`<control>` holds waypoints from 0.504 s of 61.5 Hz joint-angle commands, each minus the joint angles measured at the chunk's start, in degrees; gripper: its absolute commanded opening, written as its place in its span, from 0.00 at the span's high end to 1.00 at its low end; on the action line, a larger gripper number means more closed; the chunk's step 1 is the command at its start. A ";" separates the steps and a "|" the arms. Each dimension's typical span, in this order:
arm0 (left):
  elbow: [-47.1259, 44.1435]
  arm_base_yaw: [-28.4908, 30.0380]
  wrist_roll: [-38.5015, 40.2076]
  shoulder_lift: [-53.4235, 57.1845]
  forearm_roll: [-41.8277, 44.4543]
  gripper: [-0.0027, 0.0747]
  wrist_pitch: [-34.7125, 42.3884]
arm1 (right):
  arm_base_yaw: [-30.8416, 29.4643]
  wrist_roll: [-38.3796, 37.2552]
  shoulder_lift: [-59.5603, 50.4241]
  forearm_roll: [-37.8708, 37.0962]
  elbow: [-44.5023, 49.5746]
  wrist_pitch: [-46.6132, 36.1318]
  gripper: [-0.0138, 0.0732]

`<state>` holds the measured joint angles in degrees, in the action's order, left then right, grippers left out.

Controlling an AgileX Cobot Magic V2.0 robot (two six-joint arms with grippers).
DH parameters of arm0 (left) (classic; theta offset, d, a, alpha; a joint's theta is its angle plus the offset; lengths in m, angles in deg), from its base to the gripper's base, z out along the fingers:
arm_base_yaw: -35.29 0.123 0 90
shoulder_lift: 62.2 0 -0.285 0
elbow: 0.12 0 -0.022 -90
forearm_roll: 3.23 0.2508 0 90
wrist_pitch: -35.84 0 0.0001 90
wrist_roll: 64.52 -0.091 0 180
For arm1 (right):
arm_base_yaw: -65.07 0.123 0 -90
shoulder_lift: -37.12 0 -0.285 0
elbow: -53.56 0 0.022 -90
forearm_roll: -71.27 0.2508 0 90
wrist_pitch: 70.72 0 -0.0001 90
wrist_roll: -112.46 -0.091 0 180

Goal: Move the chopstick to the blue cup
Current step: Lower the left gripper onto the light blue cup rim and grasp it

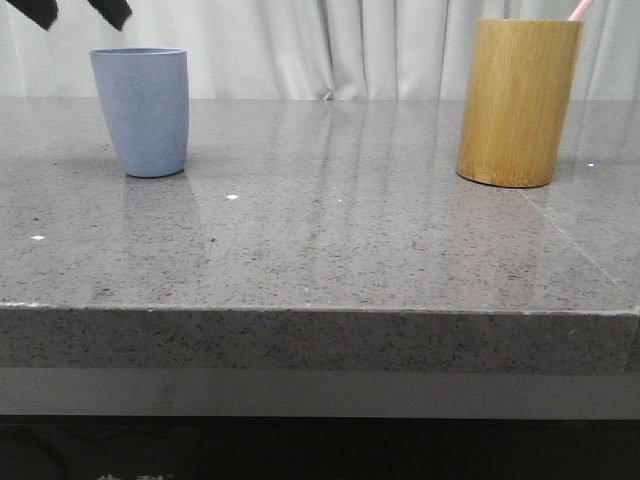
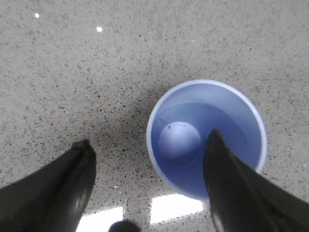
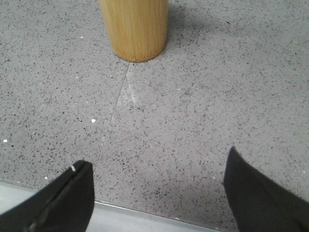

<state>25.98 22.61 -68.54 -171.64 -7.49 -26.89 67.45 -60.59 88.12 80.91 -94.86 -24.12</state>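
**Chopstick in the bamboo holder, blue cup empty**

On the left of the grey speckled tabletop [image 1: 330, 230] stands the blue cup [image 1: 142, 110], upright and empty. The left gripper [image 2: 149, 145] hangs above it with its jaws spread wide, holding nothing. Well apart to the right stands the bamboo holder [image 1: 518, 102], with the pink tip of the chopstick [image 1: 579, 9] poking from its rim. The right gripper [image 3: 159, 166] hovers near the holder, jaws apart and empty.

Wide bare table [image 1: 330, 230] between blue cup [image 1: 142, 110] and bamboo holder [image 1: 516, 100] — cup mouth unobstructed.
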 commanded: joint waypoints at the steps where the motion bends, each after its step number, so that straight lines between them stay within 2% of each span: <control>1: 5.31 -0.41 -0.02 -0.68 -0.28 0.37 -1.54 | 0.22 0.87 0.04 0.73 -1.92 -3.03 0.18; 11: 8.86 -0.41 -0.02 -4.83 -0.40 0.38 -3.35 | 0.22 0.87 0.04 0.73 -1.92 -3.03 0.18; 16: 10.07 -0.41 -0.02 -6.32 -0.40 0.43 -4.35 | 0.22 0.87 0.04 0.73 -1.92 -3.03 0.18; 26: 10.47 -0.41 -0.02 -6.80 -0.77 0.65 -3.91 | 0.22 0.87 0.04 0.73 -1.92 -3.03 0.18; 31: 10.47 -0.41 -0.02 -6.89 -0.77 0.80 -3.76 | 0.22 0.87 0.04 0.73 -1.92 -3.03 0.18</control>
<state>34.36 22.61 -68.54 -181.53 -7.49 -32.66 67.45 -60.50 88.12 80.91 -94.86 -24.12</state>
